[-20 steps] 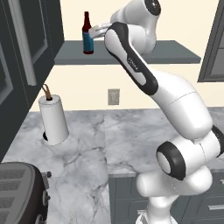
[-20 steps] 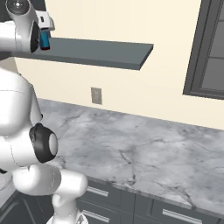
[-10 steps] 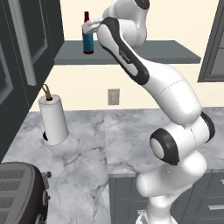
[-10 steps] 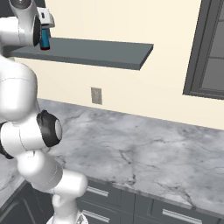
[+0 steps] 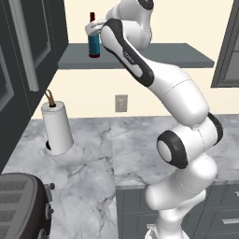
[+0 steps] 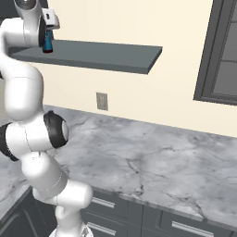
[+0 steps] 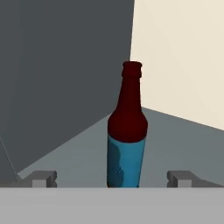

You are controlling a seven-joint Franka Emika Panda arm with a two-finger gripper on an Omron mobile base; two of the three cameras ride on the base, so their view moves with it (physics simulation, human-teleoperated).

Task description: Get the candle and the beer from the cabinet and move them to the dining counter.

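The beer stands upright on the cabinet, a plain slate-grey shelf board fixed to a cream wall. In the left base view the bottle sits near the board's left end, at 11 o'clock in the frame. In the right base view only its blue label and dark base show, at 10 o'clock, beside the arm's white wrist.

The gripper faces the bottle with its jaws released and spread wide. In the hand view one fingertip stands at 8 o'clock and the other at 4 o'clock, with the bottle's base between them. Both fingertips are clear of the glass; nothing is grasped.

To the left of the shelf, a tall dark grey cupboard closes off the corner.

Below the shelf, a grey outlet plate is set in the wall. A grey-white veined marble counter runs along the wall over dark grey drawers with silver bar handles.

On the marble, at 9 o'clock in the left base view, stands a white paper-towel roll. A dark toaster sits at 7 o'clock. In the right base view, a dark-framed window occupies 2 o'clock.
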